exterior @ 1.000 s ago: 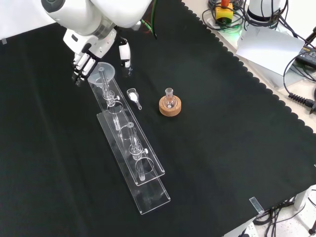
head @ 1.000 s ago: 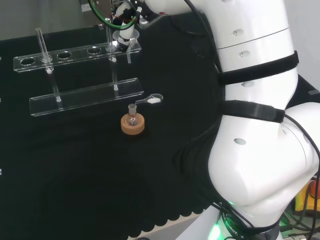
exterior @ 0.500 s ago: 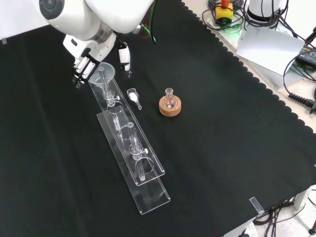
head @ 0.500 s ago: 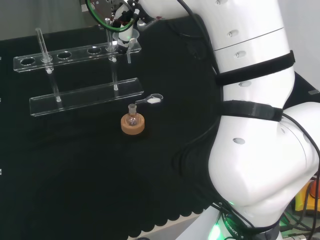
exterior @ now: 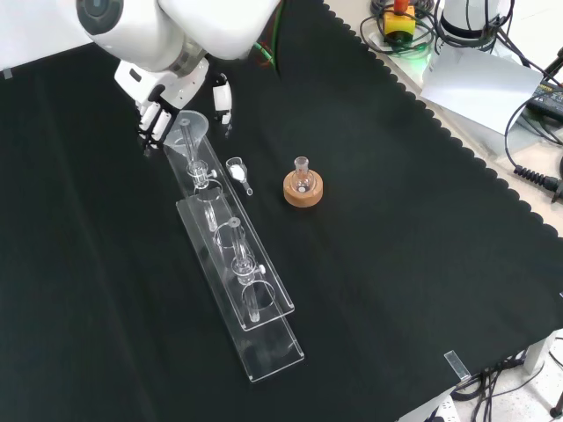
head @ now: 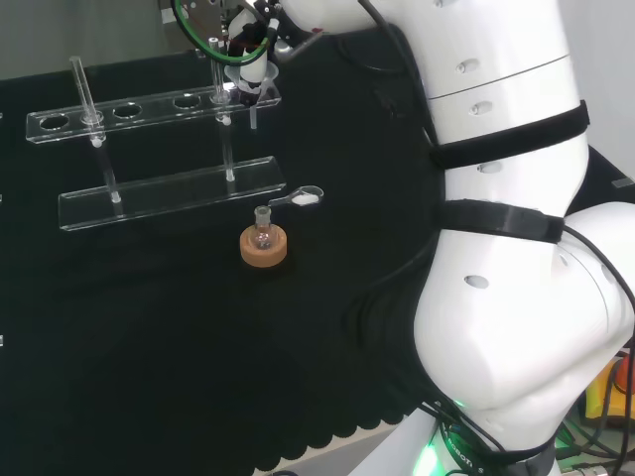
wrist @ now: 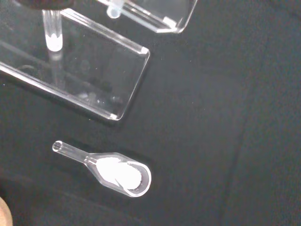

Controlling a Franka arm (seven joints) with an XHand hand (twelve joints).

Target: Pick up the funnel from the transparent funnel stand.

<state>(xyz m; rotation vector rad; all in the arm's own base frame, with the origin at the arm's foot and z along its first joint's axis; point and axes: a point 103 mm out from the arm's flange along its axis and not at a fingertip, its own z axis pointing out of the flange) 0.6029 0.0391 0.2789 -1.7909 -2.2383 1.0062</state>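
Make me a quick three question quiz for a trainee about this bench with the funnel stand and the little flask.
1. True or false: the small flask sits on a cork ring.
2. In the front view, the scoop of white powder lies between the flask and what?
3. Where is the hand: A by the funnel, B over the flask?

Key: 1 true. 2 The transparent stand. 3 A.

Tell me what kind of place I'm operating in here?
Likely a lab bench set up for chemistry work: a clear funnel stand holding a funnel, a small flask on a cork ring, black cloth.
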